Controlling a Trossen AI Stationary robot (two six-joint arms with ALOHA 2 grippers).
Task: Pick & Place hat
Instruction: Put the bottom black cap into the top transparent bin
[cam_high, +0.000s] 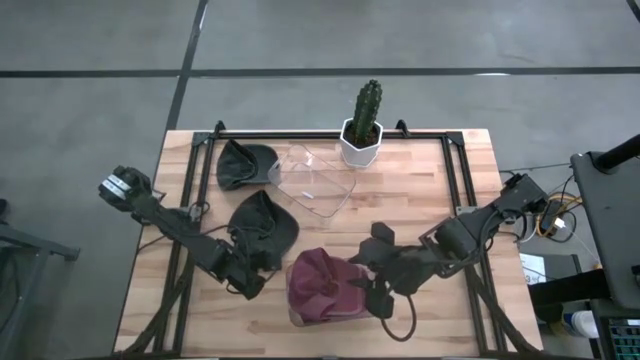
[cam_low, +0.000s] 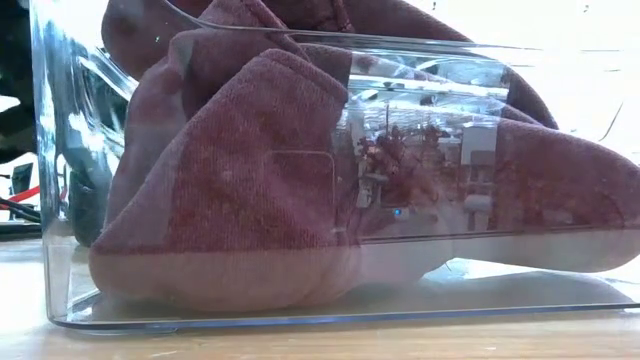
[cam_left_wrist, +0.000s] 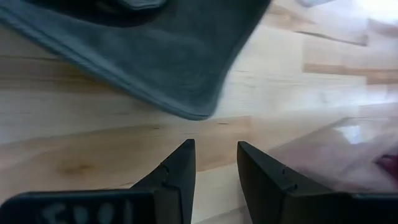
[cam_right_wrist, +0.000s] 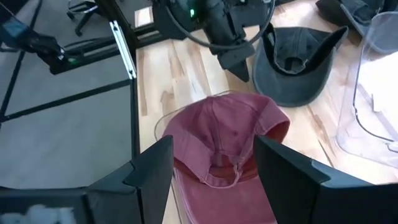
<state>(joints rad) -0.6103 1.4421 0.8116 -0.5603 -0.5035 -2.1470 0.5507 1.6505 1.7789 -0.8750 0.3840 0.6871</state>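
Note:
A dark red cap (cam_high: 320, 285) lies crown-up inside a clear plastic bin (cam_low: 60, 250) at the table's near edge; the low view shows the red cap (cam_low: 250, 180) filling the bin. My right gripper (cam_high: 372, 290) hangs just right of and above it. In the right wrist view its open fingers (cam_right_wrist: 212, 142) stand on either side of the red cap (cam_right_wrist: 227, 143) without touching it. My left gripper (cam_high: 250, 285) is open and low over the wood left of the bin. Its fingers (cam_left_wrist: 214, 146) point at the brim of a dark grey cap (cam_left_wrist: 155, 56).
The dark grey cap (cam_high: 262, 228) lies brim-down on the wood mid-table, and a second dark cap (cam_high: 243, 163) lies at the far left. A tipped clear bin (cam_high: 318, 180) and a potted cactus (cam_high: 365, 120) stand at the far edge. A black frame runs along the table's sides.

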